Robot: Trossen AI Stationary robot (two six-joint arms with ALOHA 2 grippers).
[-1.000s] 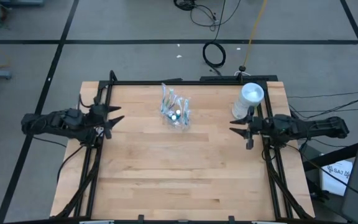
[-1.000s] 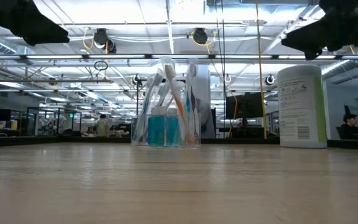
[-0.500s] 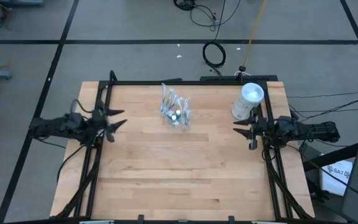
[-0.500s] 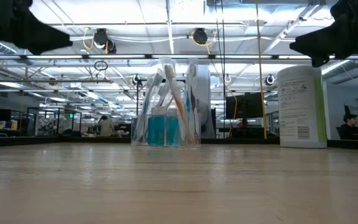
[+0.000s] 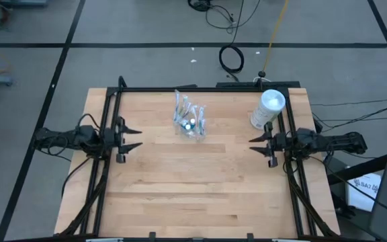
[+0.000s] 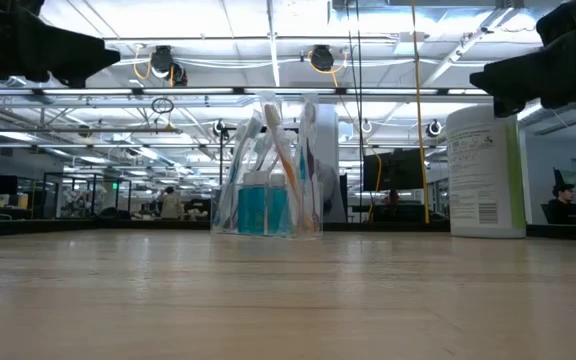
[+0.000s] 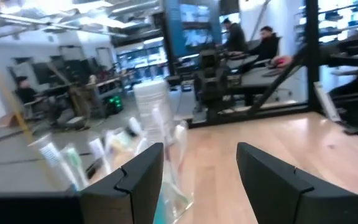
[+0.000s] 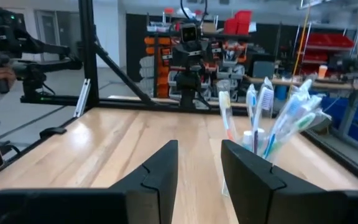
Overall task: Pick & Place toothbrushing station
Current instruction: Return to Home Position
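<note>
**Both grippers empty at the table edges, brush holder toward the far side**

The clear holder (image 5: 189,125) stands upright on the wooden table (image 5: 193,195), toward its far edge and a little left of centre. It is packed with toothbrushes (image 6: 280,150) and small bottles of teal liquid. The left gripper (image 5: 137,138) hangs over the left rail with its fingers spread wide, gripping nothing. The right gripper (image 5: 255,144) sits at the right rail, fingers parted and empty. The white canister (image 5: 269,109) stands just beside the right gripper, on its far side, well apart from the holder.
</note>
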